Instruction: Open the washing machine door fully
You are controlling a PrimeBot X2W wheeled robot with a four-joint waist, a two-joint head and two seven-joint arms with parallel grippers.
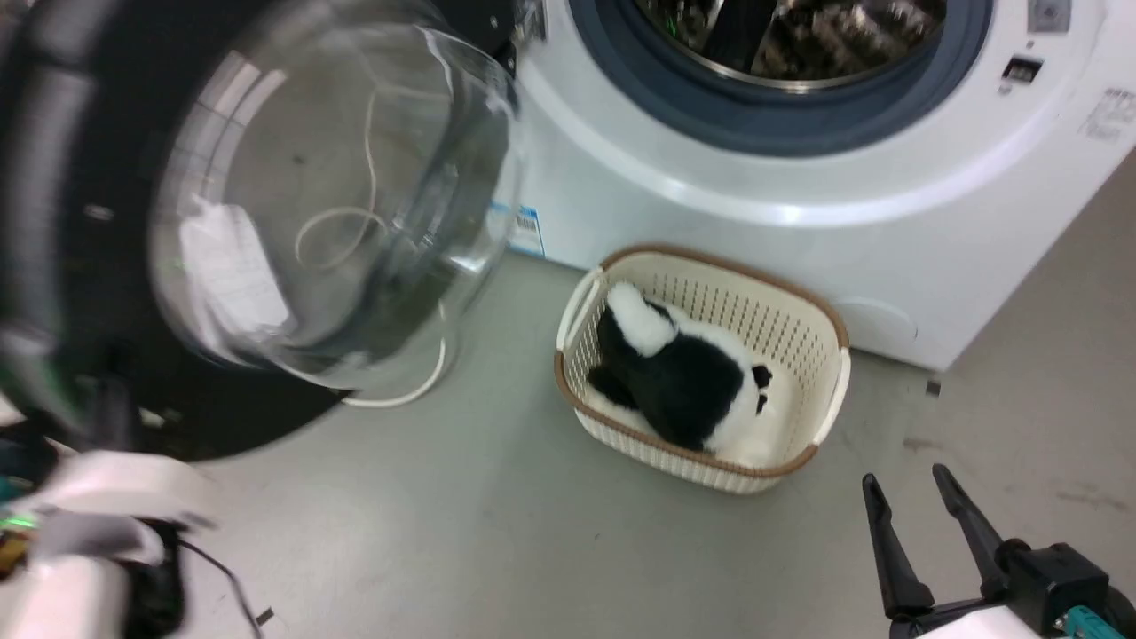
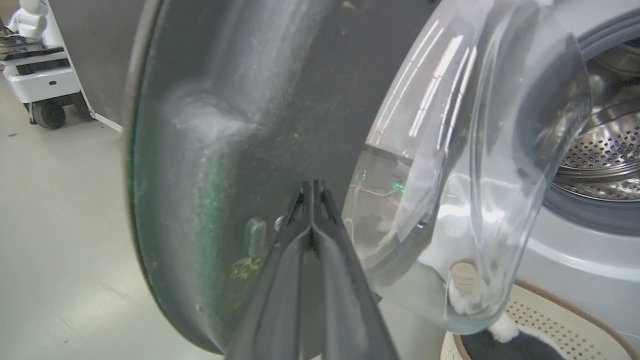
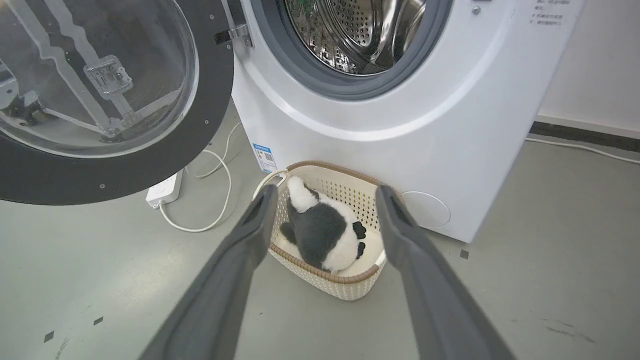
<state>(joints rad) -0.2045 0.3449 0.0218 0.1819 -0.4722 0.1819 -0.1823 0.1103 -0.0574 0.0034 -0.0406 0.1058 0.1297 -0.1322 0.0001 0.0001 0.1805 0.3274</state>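
Left gripper was clenched shut with nothing pinched, tips parked right at the black rim of the washing machine door. Right gripper was spread wide and empty above the floor. The door was swung out to the left of the washing machine, drum uncovered. A basket with a plush toy was set just in front.

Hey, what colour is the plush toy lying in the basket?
Black and white plush toy, clearest in the right wrist view, in the cream basket.
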